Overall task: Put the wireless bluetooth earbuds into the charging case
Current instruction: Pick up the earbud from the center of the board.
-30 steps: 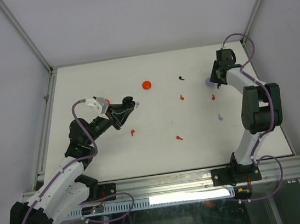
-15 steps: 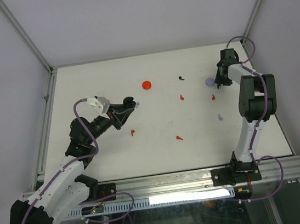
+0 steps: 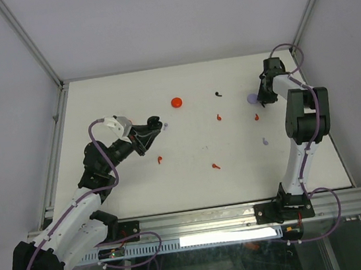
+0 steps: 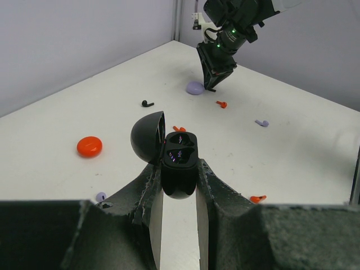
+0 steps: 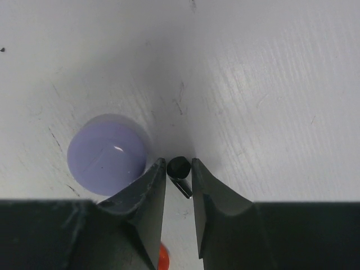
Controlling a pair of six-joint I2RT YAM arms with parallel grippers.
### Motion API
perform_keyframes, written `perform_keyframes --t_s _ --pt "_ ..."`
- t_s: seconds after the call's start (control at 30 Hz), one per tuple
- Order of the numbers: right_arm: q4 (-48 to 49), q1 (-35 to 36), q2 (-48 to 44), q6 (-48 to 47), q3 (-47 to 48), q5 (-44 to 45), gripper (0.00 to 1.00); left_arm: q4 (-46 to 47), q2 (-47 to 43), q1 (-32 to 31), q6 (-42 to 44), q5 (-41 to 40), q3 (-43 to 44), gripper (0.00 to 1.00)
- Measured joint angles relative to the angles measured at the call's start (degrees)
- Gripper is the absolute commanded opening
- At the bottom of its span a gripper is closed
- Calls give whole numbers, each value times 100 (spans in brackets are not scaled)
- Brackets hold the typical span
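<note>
My left gripper (image 3: pixel 146 135) is shut on the black charging case (image 4: pixel 179 153), held above the table with its lid (image 4: pixel 147 138) open; the case also shows in the top view (image 3: pixel 155 122). My right gripper (image 5: pixel 179 169) is down on the table at the back right (image 3: pixel 263 97), and its jaws pinch a black earbud (image 5: pixel 179 167) lying on the surface. Loose earbuds lie on the table: black (image 3: pixel 218 93), red (image 3: pixel 219 117), red (image 3: pixel 257 117), lavender (image 3: pixel 265 141), red (image 3: pixel 216 166), red (image 3: pixel 159 159).
A lavender disc (image 5: pixel 107 154) lies just left of my right fingers, also seen in the top view (image 3: pixel 251 98). A red disc (image 3: pixel 176 101) lies at the back middle. A small lavender earbud (image 3: pixel 165 125) lies by the case. The cell's walls close in the back and sides.
The right arm has come down a little and its gripper has settled beside the lavender disc. The left arm holds the case almost still.
</note>
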Motion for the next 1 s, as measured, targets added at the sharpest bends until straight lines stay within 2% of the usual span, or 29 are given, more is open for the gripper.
perform_keyframes --t_s 0.17,0.53,1.0 --pt "-133 0 0 -22 26 0 18 -2 0 2 7 0 0 2" --pt "-376 295 -354 -31 -339 -146 17 -2 0 37 9 4 0 2" --pt "-531 2485 -1751 -22 -1174 -756 18 4 -122 74 7 13 0 2"
